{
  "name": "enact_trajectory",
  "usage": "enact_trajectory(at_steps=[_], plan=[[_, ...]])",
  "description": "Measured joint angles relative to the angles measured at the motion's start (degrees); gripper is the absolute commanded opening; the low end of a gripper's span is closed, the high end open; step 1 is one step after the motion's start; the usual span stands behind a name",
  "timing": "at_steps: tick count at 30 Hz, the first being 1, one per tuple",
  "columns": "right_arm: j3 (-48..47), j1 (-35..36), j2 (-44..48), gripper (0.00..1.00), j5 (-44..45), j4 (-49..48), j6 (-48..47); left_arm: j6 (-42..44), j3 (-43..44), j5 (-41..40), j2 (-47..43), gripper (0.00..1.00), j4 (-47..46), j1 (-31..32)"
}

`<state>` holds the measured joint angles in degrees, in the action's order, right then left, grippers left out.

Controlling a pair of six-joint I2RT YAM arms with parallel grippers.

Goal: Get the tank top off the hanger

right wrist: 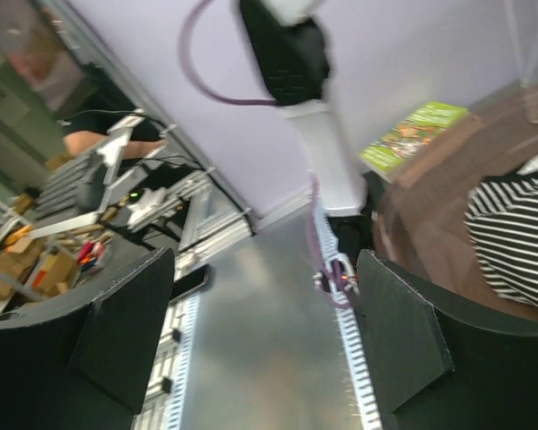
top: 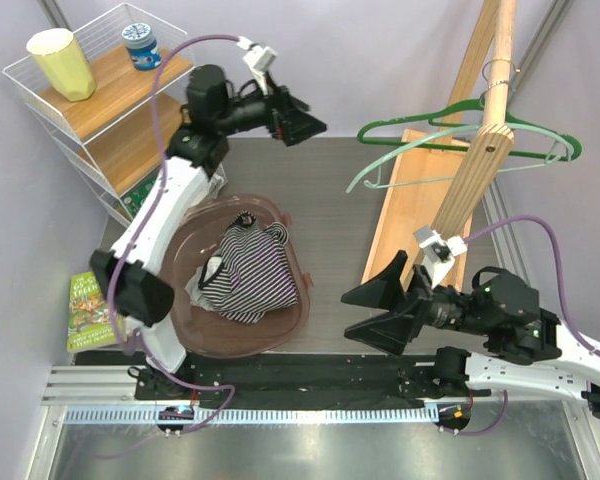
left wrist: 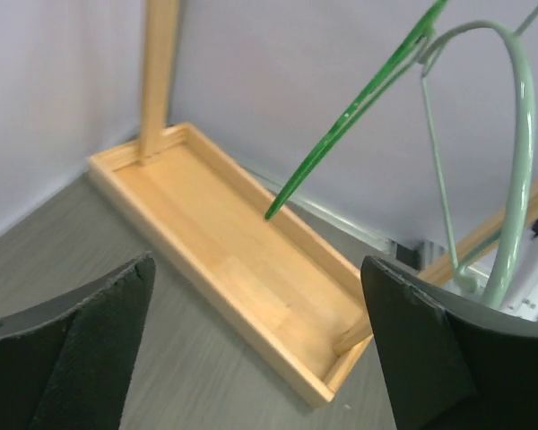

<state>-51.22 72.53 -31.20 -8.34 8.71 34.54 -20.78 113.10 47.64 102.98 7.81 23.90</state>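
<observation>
The black-and-white striped tank top point(top: 248, 268) lies crumpled in a brown oval basket point(top: 302, 305), off the hangers; it also shows in the right wrist view point(right wrist: 516, 242). Two bare hangers, a dark green one point(top: 540, 132) and a pale green one point(top: 405, 150), hang on the wooden rack pole point(top: 485, 130); both appear in the left wrist view point(left wrist: 359, 112). My left gripper point(top: 302, 122) is open and empty, raised above the table, facing the rack. My right gripper point(top: 372, 310) is open and empty, right of the basket.
The rack's wooden base tray point(top: 420, 215) lies on the grey table point(top: 335, 190), also in the left wrist view point(left wrist: 251, 269). A wire shelf point(top: 105, 110) holds a yellow cup point(top: 62, 62) and a blue-lidded jar point(top: 141, 45). A green book point(top: 85, 310) lies at the left.
</observation>
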Motion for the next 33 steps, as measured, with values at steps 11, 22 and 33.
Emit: enact_trajectory(at_steps=[11, 22, 33], plan=[[16.0, 0.0, -7.0, 0.98, 18.5, -11.9, -2.1, -10.5, -44.3, -8.4, -40.1, 1.0, -5.7, 1.0], [35.3, 0.0, -16.7, 1.0, 29.3, -34.5, 6.7, -20.9, -83.9, -12.9, -79.3, 1.0, -6.2, 2.1], [49.4, 0.0, -17.5, 1.0, 34.9, -57.4, 13.7, -33.4, -105.2, -13.0, -100.5, 1.0, -10.3, 2.4]])
